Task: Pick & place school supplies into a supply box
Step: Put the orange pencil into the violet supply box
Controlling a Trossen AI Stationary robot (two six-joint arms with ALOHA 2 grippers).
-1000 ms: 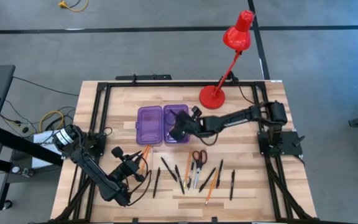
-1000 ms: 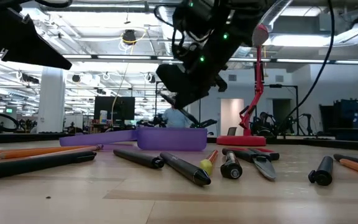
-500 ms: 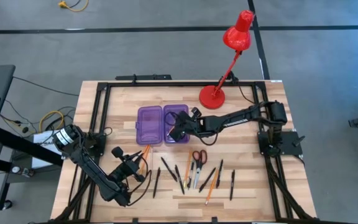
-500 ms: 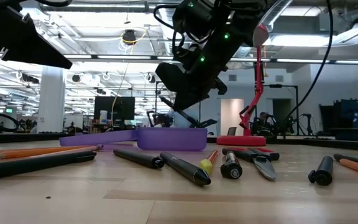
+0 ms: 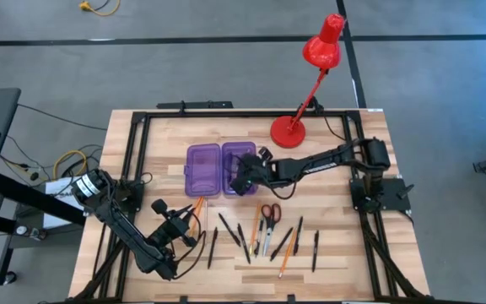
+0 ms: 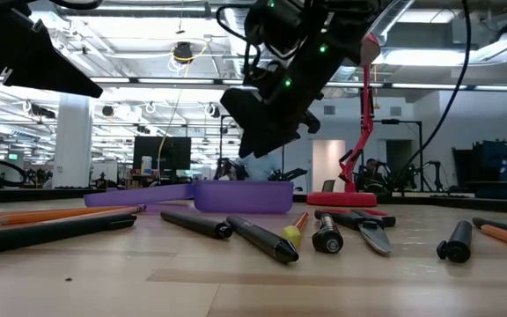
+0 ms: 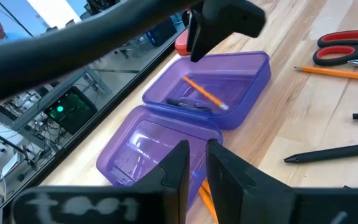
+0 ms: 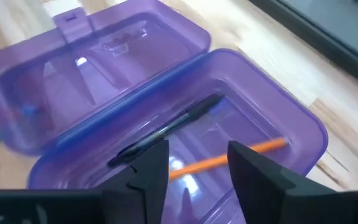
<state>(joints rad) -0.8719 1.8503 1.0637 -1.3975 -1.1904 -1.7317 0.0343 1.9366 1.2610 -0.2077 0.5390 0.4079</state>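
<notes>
**Right gripper above the open case**

Right gripper hovers over the right half of the translucent purple plastic pencil case, its two dark fingers spread apart and holding nothing. Inside that half lie a slim black pen and a thin orange pencil (side by side). Left gripper waits near the case's front-left corner, fingers nearly together. Red-handled scissors and loose pens lie in front of the case.
</notes>
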